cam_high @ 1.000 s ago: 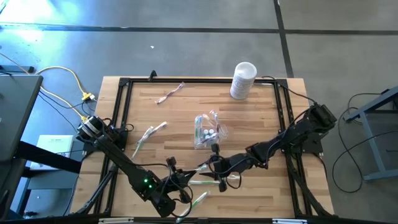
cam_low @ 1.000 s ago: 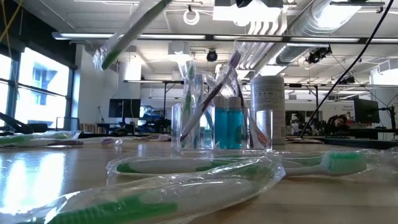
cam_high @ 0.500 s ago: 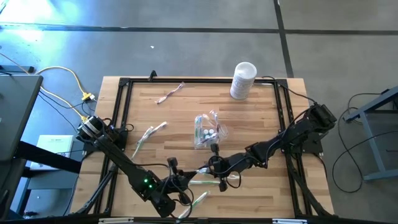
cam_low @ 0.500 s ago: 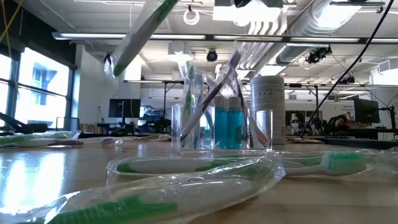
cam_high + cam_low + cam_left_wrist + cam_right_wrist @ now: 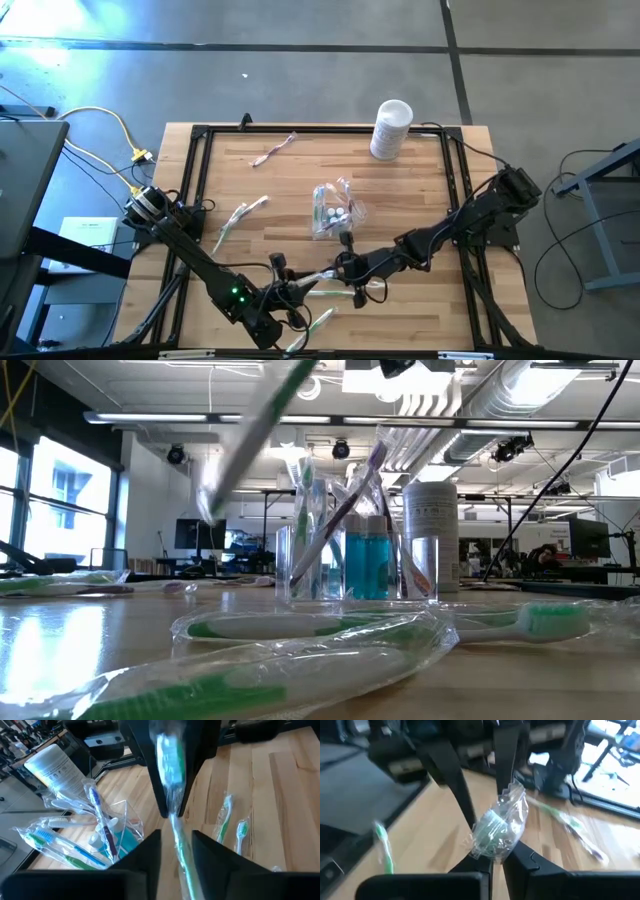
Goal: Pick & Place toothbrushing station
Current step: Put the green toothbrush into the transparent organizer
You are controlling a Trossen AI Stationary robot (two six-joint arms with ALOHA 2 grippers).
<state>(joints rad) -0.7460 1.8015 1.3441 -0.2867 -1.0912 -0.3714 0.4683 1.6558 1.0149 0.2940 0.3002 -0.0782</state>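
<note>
Compared with the earlier low view, the wrapped green toothbrush point(image 5: 255, 435) held in the air now tilts steeper and sits further toward the cup. Behind the tabletop lies an open workshop with tall windows, ceiling ducts and monitors. The wooden tabletop point(image 5: 300, 180), ringed by a black frame, stands on a grey floor. A white canister point(image 5: 390, 128) stands near its far edge. The clear cup point(image 5: 333, 212) at mid-table holds toothbrushes and teal tubes. Near the front edge, the right pincer point(image 5: 338, 268) is closed on one end of the wrapped toothbrush. The left pincer point(image 5: 298, 291) sits at the other end, fingers point(image 5: 137, 852) parted either side of it. Loose wrapped toothbrushes point(image 5: 240, 215) lie scattered on the wood.
</note>
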